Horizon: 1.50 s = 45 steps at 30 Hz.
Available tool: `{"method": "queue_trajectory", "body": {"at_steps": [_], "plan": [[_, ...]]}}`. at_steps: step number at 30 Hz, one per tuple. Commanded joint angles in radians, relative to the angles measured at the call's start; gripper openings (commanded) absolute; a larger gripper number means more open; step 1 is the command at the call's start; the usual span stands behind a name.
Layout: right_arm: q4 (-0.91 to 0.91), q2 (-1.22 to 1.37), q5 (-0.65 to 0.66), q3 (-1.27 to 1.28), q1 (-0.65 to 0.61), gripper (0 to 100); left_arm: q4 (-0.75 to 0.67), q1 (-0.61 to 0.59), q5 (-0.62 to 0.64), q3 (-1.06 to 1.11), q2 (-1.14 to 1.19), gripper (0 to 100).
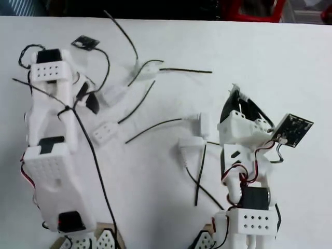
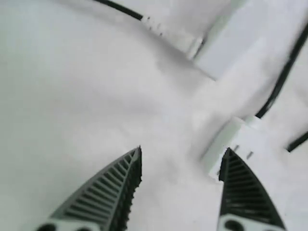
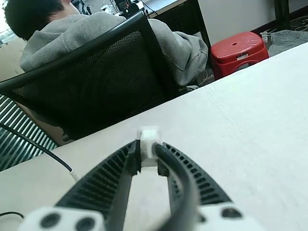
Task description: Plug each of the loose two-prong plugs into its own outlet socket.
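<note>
My left gripper (image 2: 180,159) is open just above the table, one finger (image 2: 243,192) right beside a white connector block (image 2: 236,139) with a black cord. In the high view this gripper (image 1: 89,98) hangs just left of two white blocks (image 1: 106,132) (image 1: 116,94). My right gripper (image 3: 149,151) is shut on a small white plug (image 3: 149,138), its black cord trailing back over one finger. It is raised off the table at the right (image 1: 238,101). Two more white plugs (image 1: 199,122) (image 1: 189,144) lie left of it, and another piece (image 1: 145,70) sits farther back.
Black cords (image 1: 155,124) run loosely across the white table (image 1: 290,62). A second white piece (image 2: 211,48) lies beyond the left gripper. Past the table's far edge stand a mesh chair (image 3: 96,82) and a red stool (image 3: 238,48).
</note>
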Motion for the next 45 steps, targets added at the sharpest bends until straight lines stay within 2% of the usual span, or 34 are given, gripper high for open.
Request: {"method": "queue_trajectory", "body": {"at_steps": [1,8,16,20,27,31,34,45], "plan": [[-0.015,0.004,0.005,-0.008,0.004,1.7,0.153,0.071,0.002,-0.155,-0.027,26],[-0.015,0.004,0.005,-0.008,0.004,1.7,0.149,0.134,-0.008,0.002,-0.030,26],[-0.016,0.004,0.005,-0.008,-0.008,1.7,0.144,0.130,-0.064,0.094,-0.028,26],[-0.024,0.004,0.063,0.011,-0.044,1.7,0.060,0.136,-0.112,0.206,-0.028,26],[-0.024,0.002,0.068,0.017,-0.050,1.7,-0.069,0.136,-0.161,0.368,-0.028,26],[-0.038,0.002,0.069,0.018,-0.050,1.7,-0.135,0.154,-0.160,0.404,-0.028,16],[-0.038,0.002,0.071,0.018,-0.050,1.7,-0.133,0.203,-0.155,0.404,-0.028,11],[-0.038,0.002,0.072,0.018,-0.050,1.7,-0.143,0.446,-0.012,0.404,-0.028,11]]}}
